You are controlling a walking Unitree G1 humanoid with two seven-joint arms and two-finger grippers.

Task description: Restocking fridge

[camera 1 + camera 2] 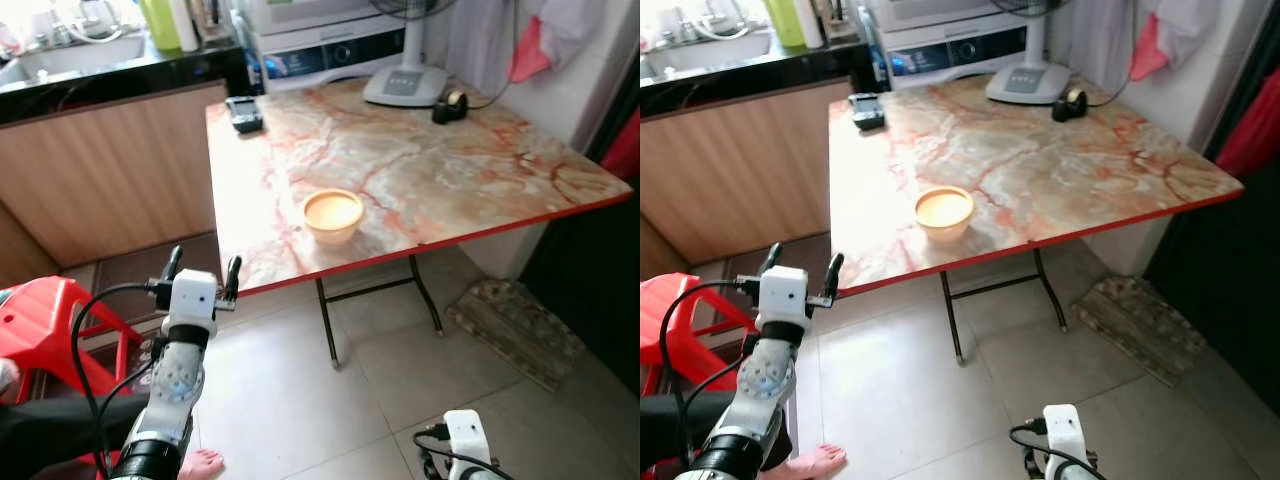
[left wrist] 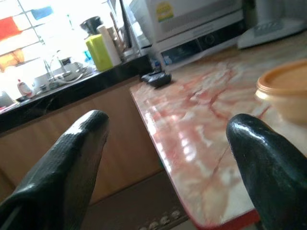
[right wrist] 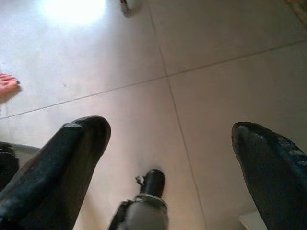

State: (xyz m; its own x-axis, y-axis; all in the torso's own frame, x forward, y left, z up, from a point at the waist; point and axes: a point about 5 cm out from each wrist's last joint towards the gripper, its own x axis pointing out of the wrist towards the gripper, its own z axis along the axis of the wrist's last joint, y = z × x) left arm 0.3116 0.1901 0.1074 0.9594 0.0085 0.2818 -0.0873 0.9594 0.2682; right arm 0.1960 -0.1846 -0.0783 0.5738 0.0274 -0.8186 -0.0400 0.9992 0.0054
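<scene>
Reaching with fingers wide, the left hand [image 1: 203,268] faces the bowl [image 1: 332,215] ahead-right on the desk [image 1: 420,170], nearer than the right hand [image 3: 168,143], also wide.

One bowl [image 1: 333,215] sits on one marble-patterned table [image 1: 420,170]. One dark phone-like gadget [image 1: 244,114], one fan base [image 1: 405,84] and one tape roll [image 1: 452,104] are there too. One red stool [image 1: 45,325], one doormat [image 1: 515,330], one bare foot [image 1: 200,464].

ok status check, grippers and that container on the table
Left gripper open, raised short of table edge. Right gripper open, low over floor. Lidded container untouched near front edge. Approach unobstructed.
</scene>
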